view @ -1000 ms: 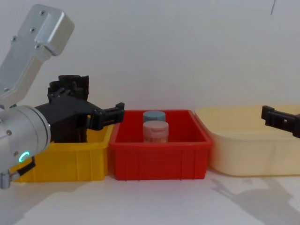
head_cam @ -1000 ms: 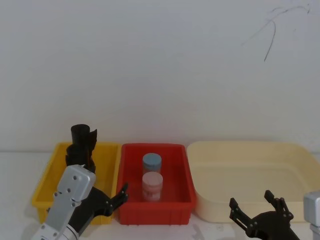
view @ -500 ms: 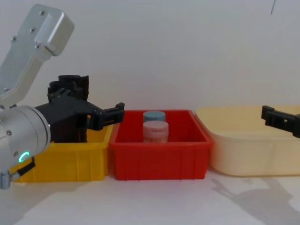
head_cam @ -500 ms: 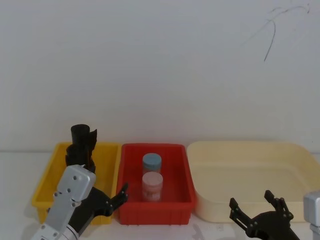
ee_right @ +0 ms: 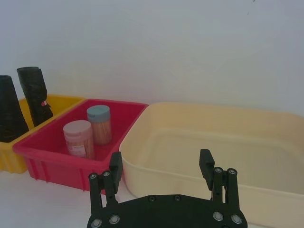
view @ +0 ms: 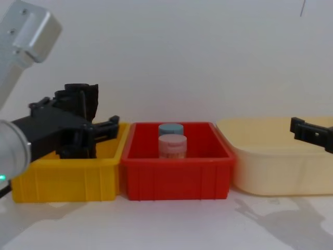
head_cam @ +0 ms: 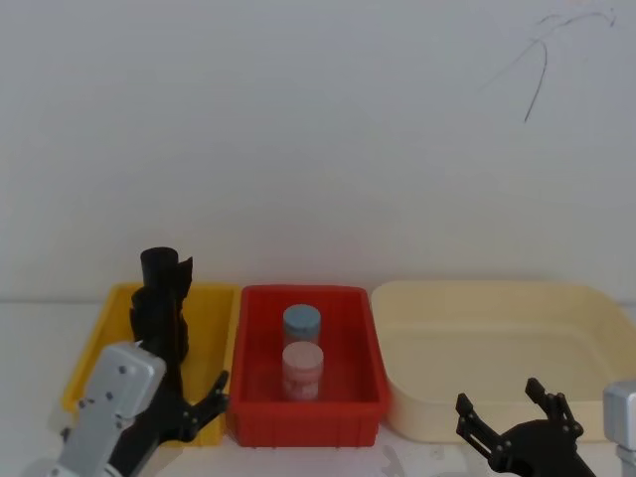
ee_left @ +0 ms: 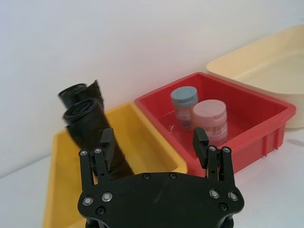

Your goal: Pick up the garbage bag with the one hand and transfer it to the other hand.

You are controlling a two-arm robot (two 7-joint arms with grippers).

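Two black crinkly rolls stand upright in the yellow bin (head_cam: 214, 308). The garbage bag (ee_left: 87, 116) is the flatter-topped front roll, also in the head view (head_cam: 151, 316). Behind it rises the roll with a notched top (head_cam: 164, 266). My left gripper (ee_left: 153, 137) is open and empty, hovering at the yellow bin's front right corner, short of the garbage bag and not touching it; its fingers (view: 106, 126) point toward the red bin's edge. My right gripper (ee_right: 160, 157) is open and empty, low in front of the cream tub (head_cam: 497, 338).
A red bin (head_cam: 348, 412) between the yellow bin and the cream tub holds a blue-lidded jar (head_cam: 302, 323) and a pink-lidded jar (head_cam: 303, 366). A white wall stands close behind the bins. White tabletop lies in front of them.
My left arm has drawn back and to the left, and its fingers have shifted from the red bin's corner to the yellow bin's. The right gripper and the rolls have not moved.
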